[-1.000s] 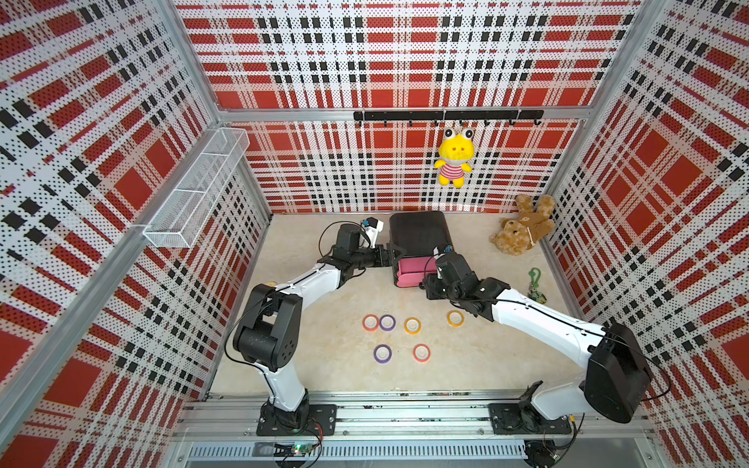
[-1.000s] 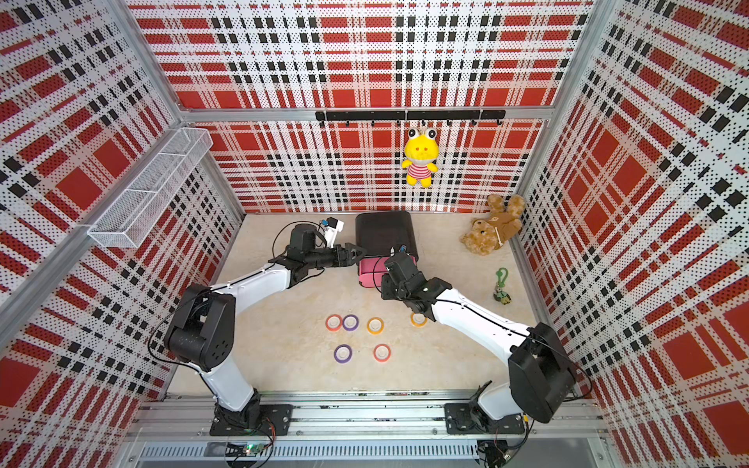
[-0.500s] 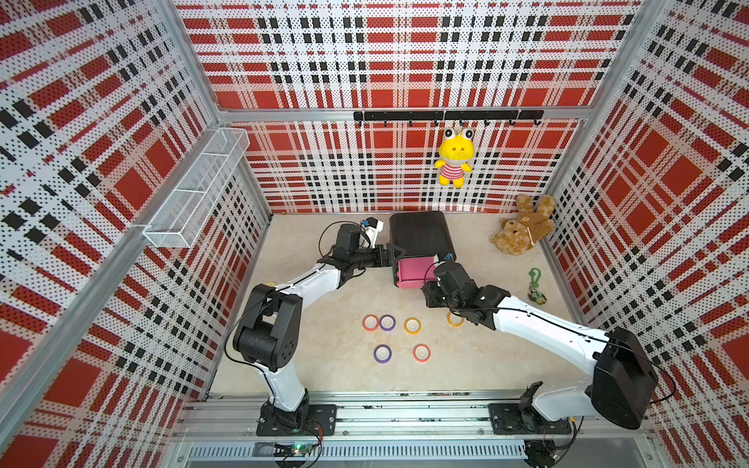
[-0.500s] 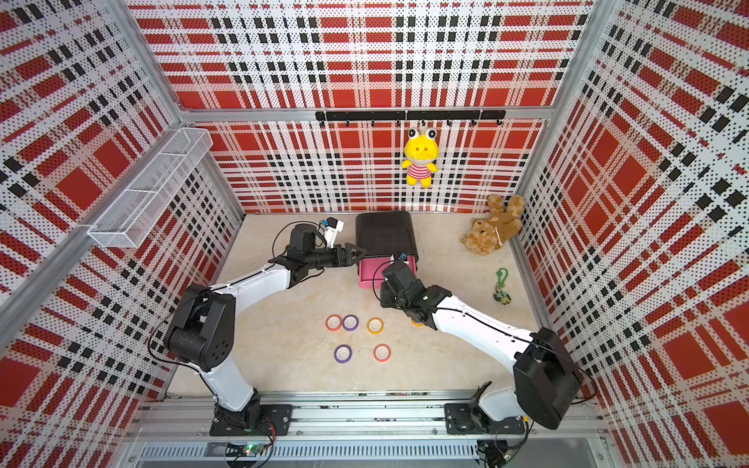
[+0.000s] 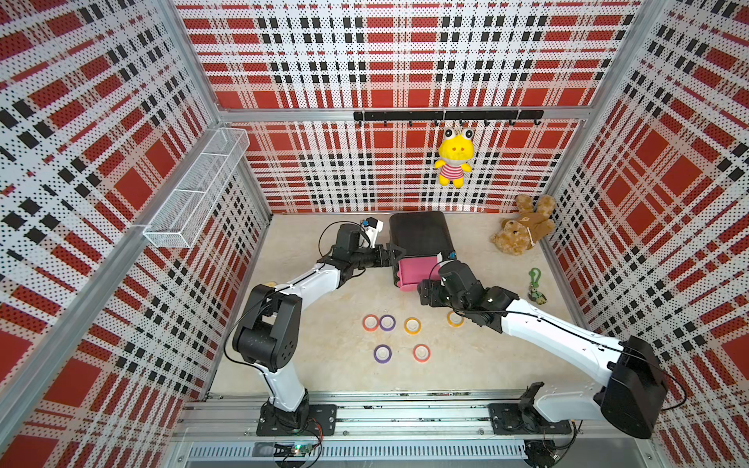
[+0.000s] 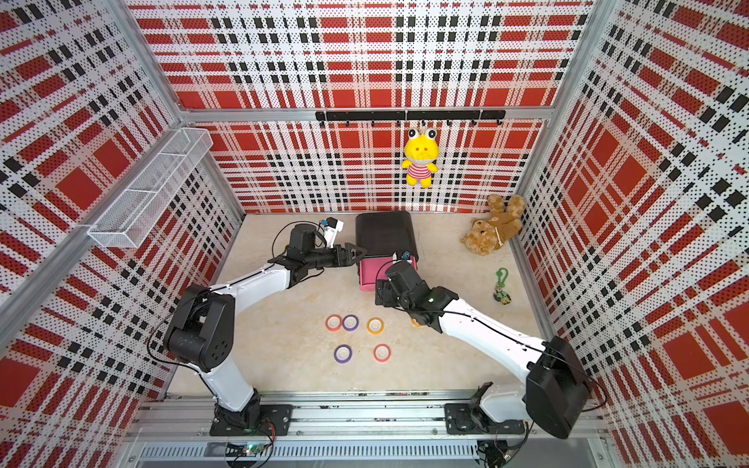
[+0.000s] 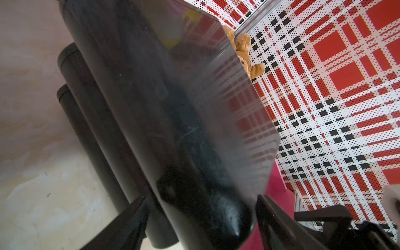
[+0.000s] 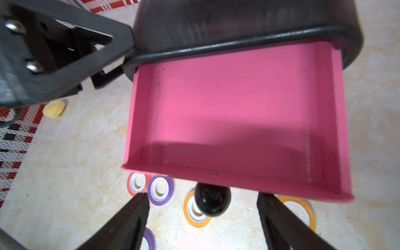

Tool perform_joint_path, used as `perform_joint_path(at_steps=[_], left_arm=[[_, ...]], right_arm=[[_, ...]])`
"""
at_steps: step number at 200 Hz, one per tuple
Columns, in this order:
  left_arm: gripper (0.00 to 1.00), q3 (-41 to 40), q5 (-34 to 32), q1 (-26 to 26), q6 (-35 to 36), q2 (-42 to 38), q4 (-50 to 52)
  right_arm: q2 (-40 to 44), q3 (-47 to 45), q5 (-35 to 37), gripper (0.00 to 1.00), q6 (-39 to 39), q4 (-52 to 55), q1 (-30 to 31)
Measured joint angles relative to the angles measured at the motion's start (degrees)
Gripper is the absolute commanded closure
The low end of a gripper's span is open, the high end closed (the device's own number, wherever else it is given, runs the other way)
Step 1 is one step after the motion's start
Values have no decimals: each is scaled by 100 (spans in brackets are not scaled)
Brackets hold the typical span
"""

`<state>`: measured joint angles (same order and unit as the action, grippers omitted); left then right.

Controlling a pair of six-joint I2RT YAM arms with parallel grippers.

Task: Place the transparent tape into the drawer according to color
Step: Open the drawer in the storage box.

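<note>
Red, purple and orange in pairs, the six rolls of transparent tape are small flat rings with pale cores. All lie flat on the beige table (image 5: 324,364) in front of the pink drawer (image 5: 415,273), on its knob side. In both top views four form a row nearer the drawer. A red roll (image 5: 370,323) lies right against a purple roll (image 5: 387,323), with an orange roll (image 5: 412,325) just beside them. A second orange roll (image 5: 455,319) lies apart from it, close against the right arm. Farther from the drawer lie the second purple roll (image 5: 382,353) and the second red roll (image 5: 421,353), apart from each other.

The right gripper (image 8: 202,195) hangs at the drawer's front with its fingers (image 8: 129,225) spread wide. The drawer's black knob (image 8: 212,202) sits in the gap, clear of both, and nothing is held. The left gripper (image 5: 395,256) is at the corner of the black cabinet (image 5: 419,233) from which the drawer sticks out. In the left wrist view its fingers (image 7: 275,218) stand wide with the cabinet's edge filling the space between them. One lies on the top face and one underneath, seemingly clamped on it.

The drawer stands well out of the cabinet, and in the right wrist view only its pink floor and walls show inside.
</note>
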<state>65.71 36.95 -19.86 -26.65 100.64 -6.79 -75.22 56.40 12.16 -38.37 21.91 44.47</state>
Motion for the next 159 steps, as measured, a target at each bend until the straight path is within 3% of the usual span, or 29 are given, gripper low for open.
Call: perform_joint_path(at_steps=[13,48,63,90,159], left_arm=[[14,0,-37,0,-2,-11,20],[8,0,-179,0,2,-127,138],[0,2,-291,0,9,-210,232],[1,-7,-503,26,4,-444,356],[1,-118,-1978,57,28,-2020,1956]], right_arm=[[260,-26,-11,0,11,13,2],[929,-87,-9,0,120,181,4],[1108,-94,2,0,179,271,4],[1300,-142,79,0,306,452,4],[1729,-527,-216,0,522,721,-382]])
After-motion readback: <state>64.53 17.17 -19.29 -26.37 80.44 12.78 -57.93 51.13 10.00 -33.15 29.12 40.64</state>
